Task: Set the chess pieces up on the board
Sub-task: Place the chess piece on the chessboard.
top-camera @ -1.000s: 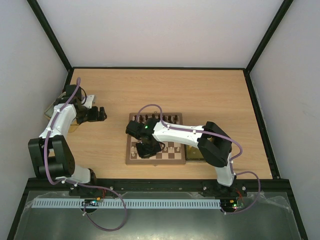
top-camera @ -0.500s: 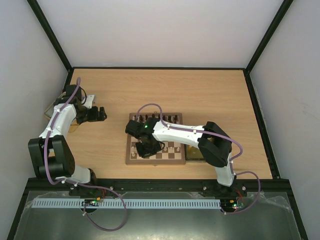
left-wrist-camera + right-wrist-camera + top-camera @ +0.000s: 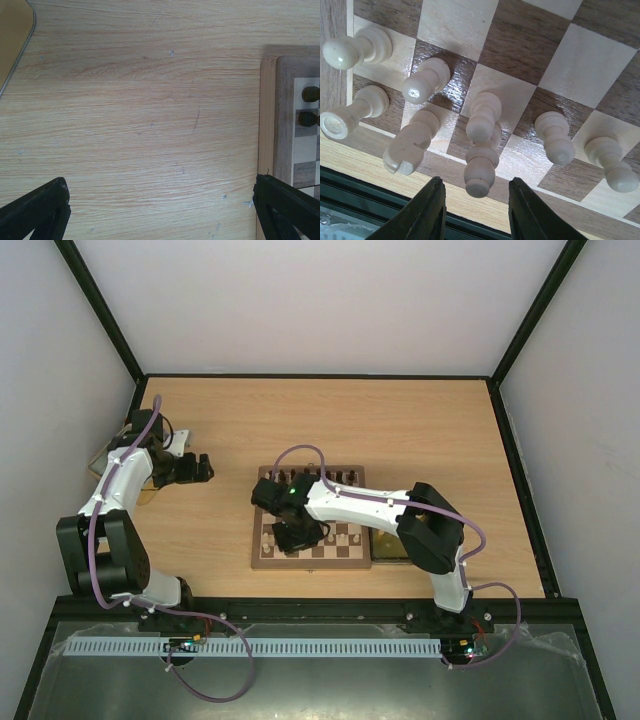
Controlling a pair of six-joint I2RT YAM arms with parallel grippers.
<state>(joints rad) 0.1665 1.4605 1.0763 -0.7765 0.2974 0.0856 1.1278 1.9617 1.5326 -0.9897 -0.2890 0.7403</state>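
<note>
The board (image 3: 262, 552) lies mid-table, with dark chess pieces (image 3: 318, 477) along its far rows and cream ones (image 3: 345, 536) near the front. My right gripper (image 3: 293, 538) hangs over the board's front left part. In the right wrist view its jaws (image 3: 477, 212) stand open on either side of a cream piece (image 3: 480, 172) that stands on the near row; neither finger touches it. Other cream pieces (image 3: 420, 85) stand around it. My left gripper (image 3: 200, 468) is wide open over bare table left of the board, its fingers (image 3: 45, 205) holding nothing.
A shallow tray (image 3: 100, 455) lies under the left arm at the table's left edge; its corner (image 3: 12, 40) shows in the left wrist view. Another tray (image 3: 385, 550) sits against the board's right side. The board's edge (image 3: 282, 125) with two dark pieces (image 3: 310, 93) lies right of the left gripper.
The right gripper's jaws have parted and let go of the cream piece, which now stands on the near row. The left arm has not moved.
</note>
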